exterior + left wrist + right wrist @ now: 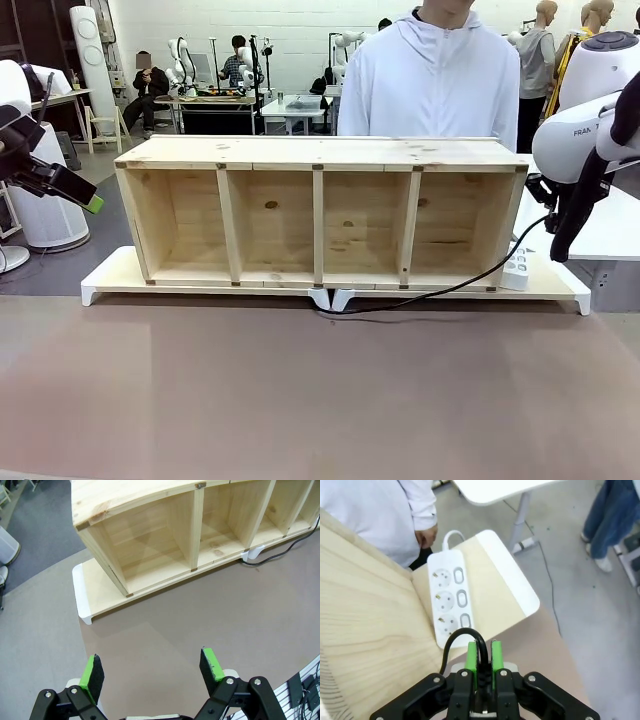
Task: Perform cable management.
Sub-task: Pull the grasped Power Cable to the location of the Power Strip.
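Observation:
The thin black cable (430, 293) runs from under the middle of the white base board, along the table, and up to the right end of the wooden shelf (320, 200). My right gripper (481, 660) is shut on the cable (465, 632), which loops just above its green pads, over the near end of the white power strip (449, 602). In the front view this gripper (543, 200) hangs beside the shelf's right end, above the power strip (517, 268). My left gripper (151, 669) stands open with nothing in it, above bare table at the shelf's left end (80, 195).
The shelf has several open compartments and sits on a white-edged base board (110, 280). A person in a white jacket (435, 80) stands behind it, one hand (426, 535) near the power strip's far end. A white table leg (520, 515) stands beyond. Brown table (320, 400) lies in front.

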`<action>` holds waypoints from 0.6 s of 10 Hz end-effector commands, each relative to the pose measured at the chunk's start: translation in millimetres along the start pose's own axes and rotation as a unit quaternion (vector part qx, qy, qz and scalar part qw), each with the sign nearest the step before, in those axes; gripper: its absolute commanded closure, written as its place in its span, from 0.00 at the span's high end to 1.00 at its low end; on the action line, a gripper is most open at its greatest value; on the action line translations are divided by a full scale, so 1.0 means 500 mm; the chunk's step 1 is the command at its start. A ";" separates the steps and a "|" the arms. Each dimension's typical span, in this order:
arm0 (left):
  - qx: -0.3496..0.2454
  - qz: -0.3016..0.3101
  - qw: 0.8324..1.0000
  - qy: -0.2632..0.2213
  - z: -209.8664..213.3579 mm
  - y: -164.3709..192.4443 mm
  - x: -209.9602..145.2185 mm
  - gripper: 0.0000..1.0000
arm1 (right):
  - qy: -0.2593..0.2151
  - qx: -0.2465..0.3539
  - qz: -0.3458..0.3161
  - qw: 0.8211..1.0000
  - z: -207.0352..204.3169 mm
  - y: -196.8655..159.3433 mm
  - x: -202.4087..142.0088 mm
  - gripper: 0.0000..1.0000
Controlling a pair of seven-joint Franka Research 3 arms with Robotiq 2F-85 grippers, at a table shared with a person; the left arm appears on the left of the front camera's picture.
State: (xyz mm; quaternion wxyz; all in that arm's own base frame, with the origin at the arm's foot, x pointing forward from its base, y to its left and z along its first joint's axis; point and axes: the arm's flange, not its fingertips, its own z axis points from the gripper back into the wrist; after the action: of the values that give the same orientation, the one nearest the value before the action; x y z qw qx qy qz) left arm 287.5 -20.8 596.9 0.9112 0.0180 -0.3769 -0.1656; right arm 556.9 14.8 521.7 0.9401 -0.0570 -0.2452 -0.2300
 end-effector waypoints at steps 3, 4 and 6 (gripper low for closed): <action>0.003 0.000 1.000 -0.005 -0.004 0.002 0.003 1.00 | -0.031 0.024 0.046 0.998 -0.019 0.021 0.016 0.14; 0.003 0.000 1.000 -0.005 -0.004 0.002 0.003 1.00 | -0.032 0.027 0.046 0.998 -0.020 0.020 0.013 0.14; 0.003 0.000 1.000 -0.005 -0.004 0.002 0.003 1.00 | -0.039 0.029 0.022 0.999 -0.018 0.005 0.007 0.14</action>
State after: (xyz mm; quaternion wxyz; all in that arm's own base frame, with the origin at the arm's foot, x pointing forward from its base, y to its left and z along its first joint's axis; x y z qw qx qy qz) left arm 287.5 -20.8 596.9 0.9112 0.0180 -0.3769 -0.1656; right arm 564.4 7.8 518.7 0.9438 -0.0559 -0.2645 -0.1903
